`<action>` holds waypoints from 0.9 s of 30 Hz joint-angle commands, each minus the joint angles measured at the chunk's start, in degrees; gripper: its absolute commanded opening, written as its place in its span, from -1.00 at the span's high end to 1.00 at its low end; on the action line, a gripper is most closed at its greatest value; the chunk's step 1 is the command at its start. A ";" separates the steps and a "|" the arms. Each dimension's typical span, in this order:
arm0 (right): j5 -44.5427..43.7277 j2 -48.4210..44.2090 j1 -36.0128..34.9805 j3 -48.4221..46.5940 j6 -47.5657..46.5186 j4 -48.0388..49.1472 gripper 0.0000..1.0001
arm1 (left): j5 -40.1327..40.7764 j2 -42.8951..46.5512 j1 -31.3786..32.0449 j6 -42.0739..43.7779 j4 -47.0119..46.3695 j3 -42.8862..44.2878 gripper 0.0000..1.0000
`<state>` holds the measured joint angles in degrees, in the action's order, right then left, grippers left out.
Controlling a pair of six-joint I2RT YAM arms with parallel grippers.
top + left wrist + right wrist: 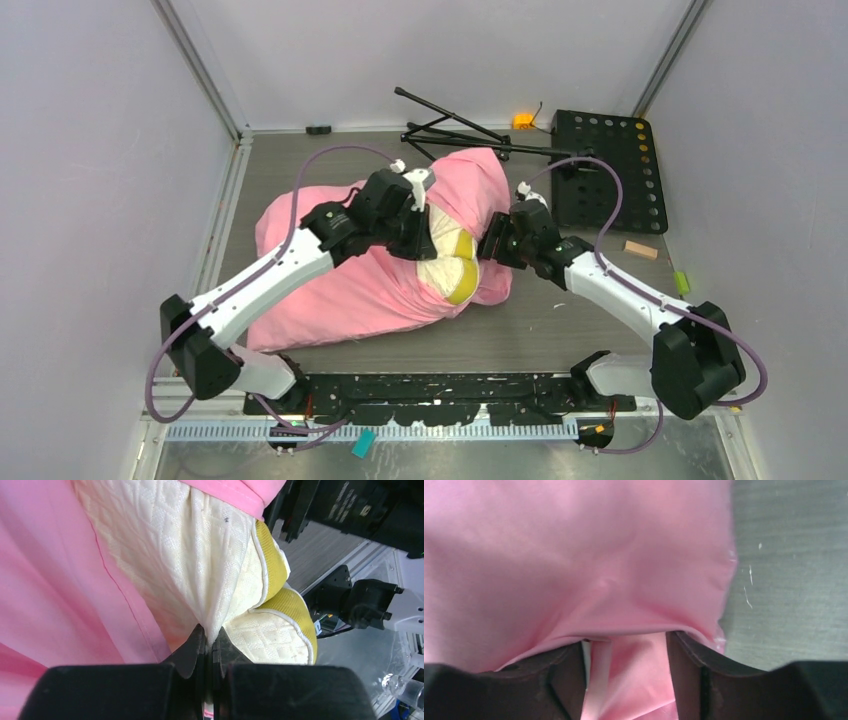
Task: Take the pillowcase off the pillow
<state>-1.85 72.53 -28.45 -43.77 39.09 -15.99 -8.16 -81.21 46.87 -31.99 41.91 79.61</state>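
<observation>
- Left gripper [209,640] sat nearest the lens in your left wrist view. Its jaws were closed tight on a fold of the pillow [165,545], and the cream quilting rose from the pinch in a taut crease.
- Same view: the pillowcase [50,580] lay drawn back left of that fold. One pillow corner bulged bare on the right, with its yellow edge band [292,607] showing.
- Right wrist view: your right gripper [624,642] stood with its jaws apart. A loose strip of pink fabric hung between them, and the hem stretched across just beyond the tips. No pinch was visible there. Grey table [789,555] showed right of the cloth.
- Top view: both grippers met at the case's mouth, near the table's middle. The left was on the pillow's bared end and the right was against the pink edge beside it. The covered bulk ran off to the left.
- Progress, as I judged it: early. Only that one end was uncovered, and most of the pillow lay inside the sack.
- Left to do: get the right jaws onto the hem, hold the pillow fast, and draw the case off along its whole length.
- The case looked thin, smooth, limp and heavily wrinkled. The pillow looked plump and dimpled.
</observation>
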 commanded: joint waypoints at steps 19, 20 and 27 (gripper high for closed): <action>-8.82 6.31 6.93 -12.44 -0.60 4.52 1.00 | -21.95 12.34 2.29 10.81 -0.16 -7.83 1.00; -7.36 7.71 8.82 -12.96 0.85 4.62 1.00 | -22.25 12.86 2.38 11.33 0.04 -7.55 1.00; -2.21 16.27 16.13 -15.33 3.29 4.62 1.00 | -30.01 21.04 2.35 12.43 -4.61 -6.68 1.00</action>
<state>0.14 85.25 -16.60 -55.79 40.47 -15.00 -21.37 -68.77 47.62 -20.53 38.44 69.97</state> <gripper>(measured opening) 0.026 0.035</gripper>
